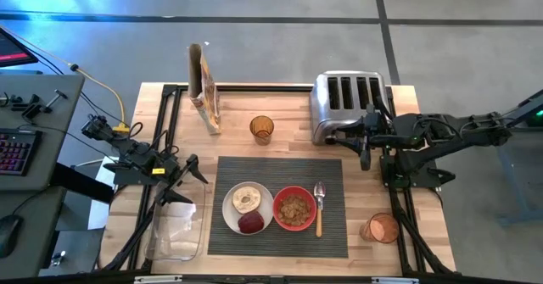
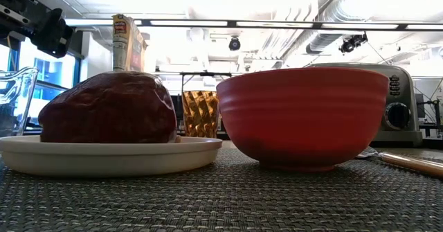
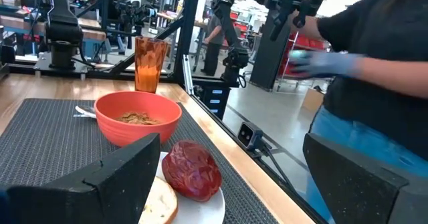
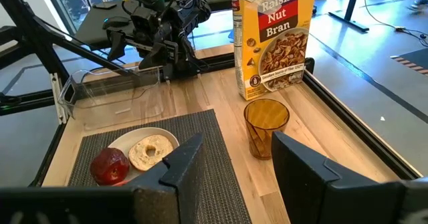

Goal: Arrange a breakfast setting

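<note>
I see the white plate point(image 1: 231, 212) and red cereal bowl point(image 1: 294, 208) side by side on the ribbed mat point(image 1: 280, 169), bagel half point(image 1: 246, 199) and dark red fruit point(image 1: 251, 224) on the plate, spoon point(image 1: 319, 206) right of the bowl; left gripper point(image 1: 188, 179) left of the mat, right gripper point(image 1: 366, 142) beside the toaster point(image 1: 348, 103), both jaws released, empty

On the counter point(image 1: 280, 110) the mat point(image 1: 280, 169) lies at the centre. On it the plate point(image 1: 230, 209) sits at 9 o'clock of the bowl point(image 1: 294, 208), just beside it; the spoon point(image 1: 319, 208) lies at the bowl's 3 o'clock. On the plate, the bagel half point(image 1: 247, 199) lies at 12 o'clock and the fruit point(image 1: 250, 223) at 6. Off the mat, the toaster point(image 1: 348, 104) stands at 1 o'clock, a cereal box point(image 1: 204, 89) at 11, one tumbler point(image 1: 261, 129) at 12, another tumbler point(image 1: 382, 228) at 4, and the tray point(image 1: 176, 225) at 9.
</note>
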